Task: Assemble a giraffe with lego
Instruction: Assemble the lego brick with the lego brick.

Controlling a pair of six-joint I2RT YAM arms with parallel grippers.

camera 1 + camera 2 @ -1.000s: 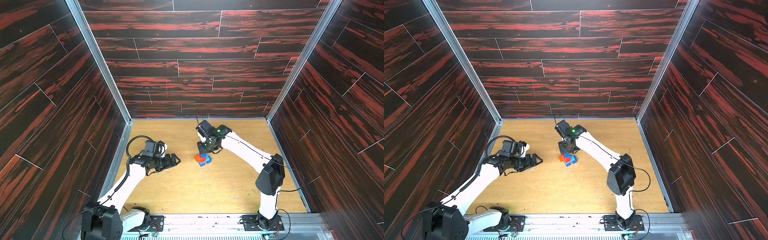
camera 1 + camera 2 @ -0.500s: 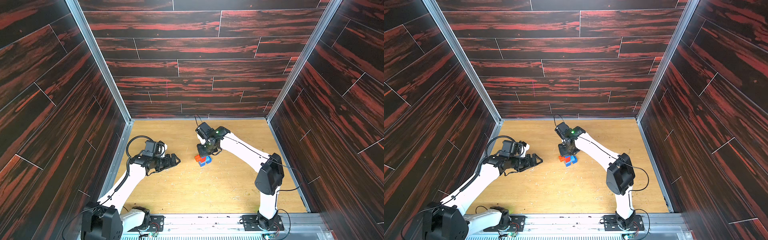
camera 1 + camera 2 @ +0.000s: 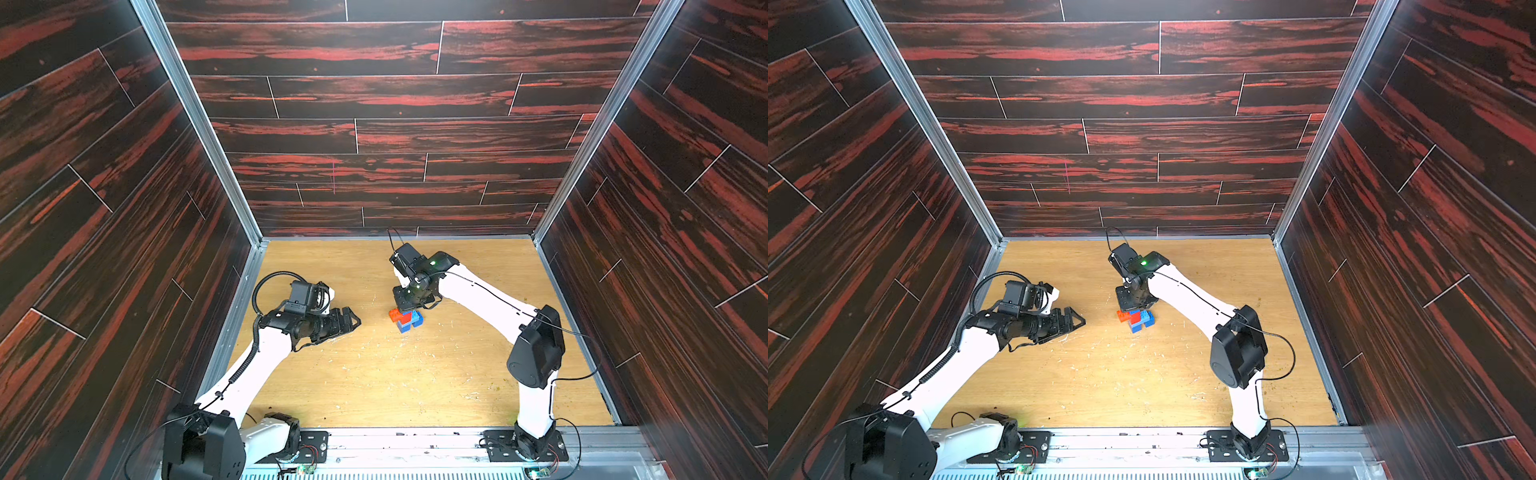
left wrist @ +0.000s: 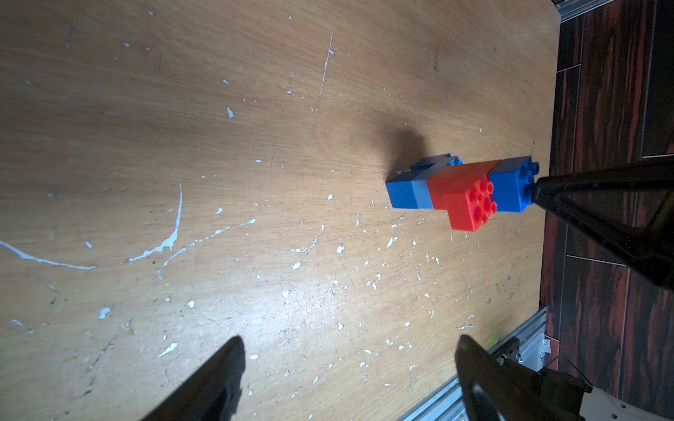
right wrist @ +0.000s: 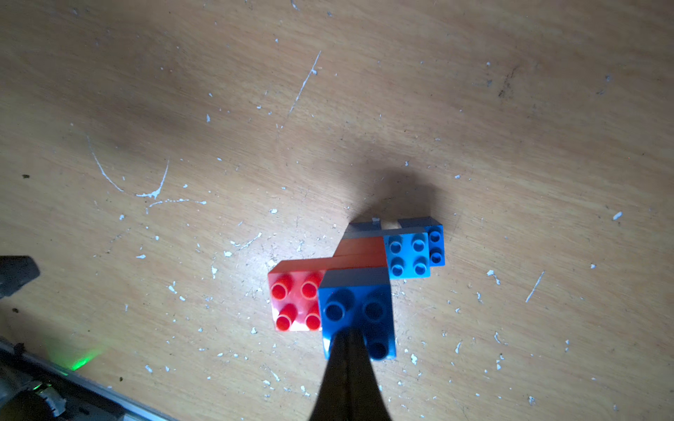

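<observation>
Right wrist view is showing the right gripper [image 5: 348, 340] fully closed and holding nothing, with its joined tips bearing on the studded face of the dark blue top piece [image 5: 368, 310] of the giraffe [image 5: 350, 263]. The giraffe is standing upright on the desk [image 5: 146, 91] with all bricks joined. The dark blue legs [image 4: 399, 193] are sitting at the bottom and the light blue body [image 5: 408, 255] is lying across them. The red neck [image 5: 364, 251] is rising from the body, and the red head brick [image 5: 295, 302] is projecting sideways just beside the top piece. The step in hand is probably the final press that is seating the top piece. The tips are covering one stud near an edge of that piece, not its middle. The push is therefore best kept straight down the giraffe's neck, gentle and steady, since a slanted load is likely to be tipping so narrow a figure. The left gripper [image 4: 349, 340] is standing wide open and empty. In a top view the left gripper [image 3: 351, 322] is hovering well apart from the giraffe on its head side and pointing toward it, and bringing it closer as a brace is looking prudent. Compared with the earlier top views, the giraffe is occupying the same spot and the left arm is keeping the same pose. Both grippers are keeping the same opening, and the right arm's wrist is sitting only slightly shifted above the giraffe.
</observation>
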